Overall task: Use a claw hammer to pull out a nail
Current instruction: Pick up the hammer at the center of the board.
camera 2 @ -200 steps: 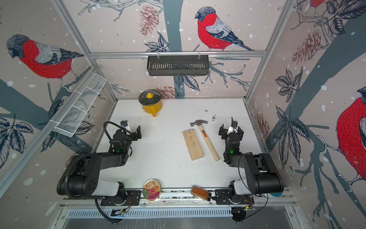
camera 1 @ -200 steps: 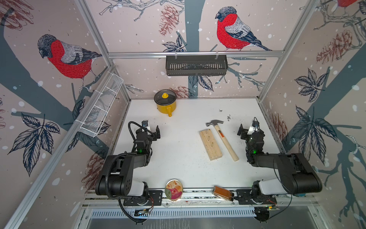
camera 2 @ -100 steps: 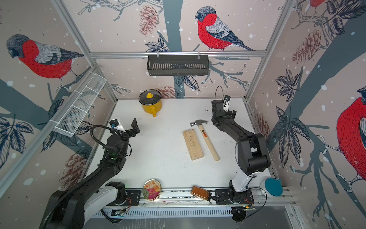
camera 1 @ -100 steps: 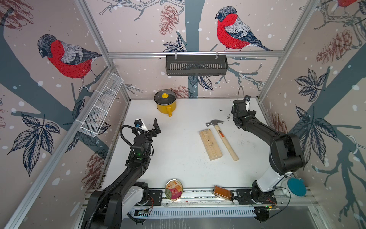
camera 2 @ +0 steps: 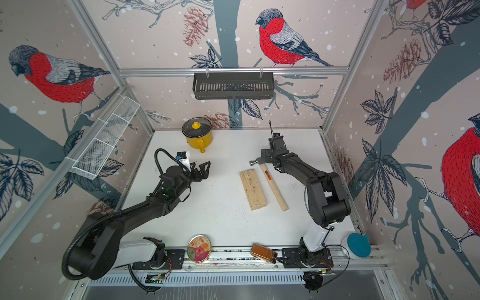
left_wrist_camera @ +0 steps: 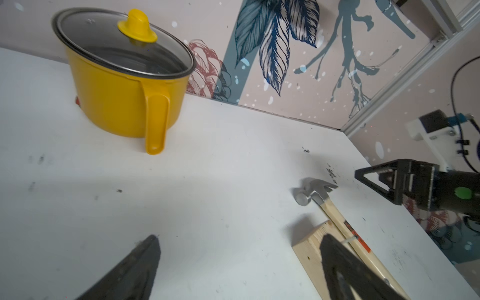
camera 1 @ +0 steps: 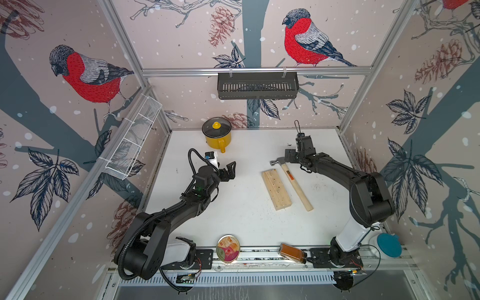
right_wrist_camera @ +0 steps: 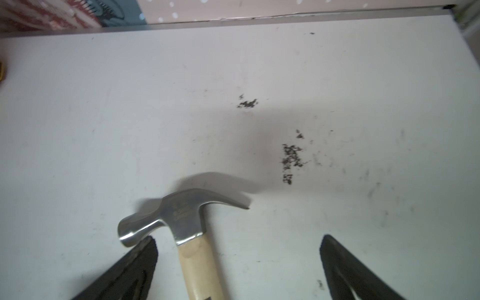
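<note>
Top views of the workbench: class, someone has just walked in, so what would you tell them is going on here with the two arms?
A claw hammer with a grey steel head and pale wooden handle lies flat on the white table, right beside a pale rectangular wooden block. The right gripper hangs open over the hammer's head end, not yet gripping it. The left gripper, also open, hovers above bare table on the block's other side, holding nothing.
</note>
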`<state>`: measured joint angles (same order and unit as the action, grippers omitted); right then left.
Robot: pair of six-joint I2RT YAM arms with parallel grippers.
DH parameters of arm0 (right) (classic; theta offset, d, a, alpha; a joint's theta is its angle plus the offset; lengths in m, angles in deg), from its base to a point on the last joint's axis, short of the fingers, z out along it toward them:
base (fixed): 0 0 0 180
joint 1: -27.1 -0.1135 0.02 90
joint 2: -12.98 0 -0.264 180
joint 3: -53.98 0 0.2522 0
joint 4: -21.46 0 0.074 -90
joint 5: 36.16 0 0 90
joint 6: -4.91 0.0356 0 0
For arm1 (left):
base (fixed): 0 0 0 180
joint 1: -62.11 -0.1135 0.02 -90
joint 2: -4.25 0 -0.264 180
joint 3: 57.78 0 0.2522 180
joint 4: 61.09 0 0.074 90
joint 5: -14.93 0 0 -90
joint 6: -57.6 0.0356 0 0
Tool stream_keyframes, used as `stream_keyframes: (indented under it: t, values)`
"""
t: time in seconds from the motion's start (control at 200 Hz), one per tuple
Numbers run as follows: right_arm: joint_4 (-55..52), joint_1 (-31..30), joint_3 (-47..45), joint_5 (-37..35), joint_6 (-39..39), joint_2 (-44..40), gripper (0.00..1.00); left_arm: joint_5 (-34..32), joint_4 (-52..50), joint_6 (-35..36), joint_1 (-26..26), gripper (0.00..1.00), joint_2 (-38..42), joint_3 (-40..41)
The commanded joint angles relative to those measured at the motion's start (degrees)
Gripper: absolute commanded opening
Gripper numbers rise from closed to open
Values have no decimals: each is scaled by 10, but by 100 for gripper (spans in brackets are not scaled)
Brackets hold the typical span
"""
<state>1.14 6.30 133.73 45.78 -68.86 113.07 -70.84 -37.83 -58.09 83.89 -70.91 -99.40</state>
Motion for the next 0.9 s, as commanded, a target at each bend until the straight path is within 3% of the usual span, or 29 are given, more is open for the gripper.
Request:
stream_keyframes:
  t: [0.0, 0.19, 0.31, 0.485, 0.896]
  values:
    - [-5, -21, 3, 39, -21, 11, 98, 33, 10, -25, 2, 92, -13, -11]
    - [30, -25, -29, 23, -23, 0, 97, 36, -3, -25, 8, 90, -30, -25]
    - [-11, -9, -12, 40, -12, 8, 97, 29, -16, -23, 8, 89, -33, -32]
    - [-26, -4, -1, 91, -26, 33, 87, 31, -24, -22, 8, 87, -34, -38]
    - [-38, -2, 24, 92, -35, 92, 73, 39, -42, -23, 8, 84, -54, -54]
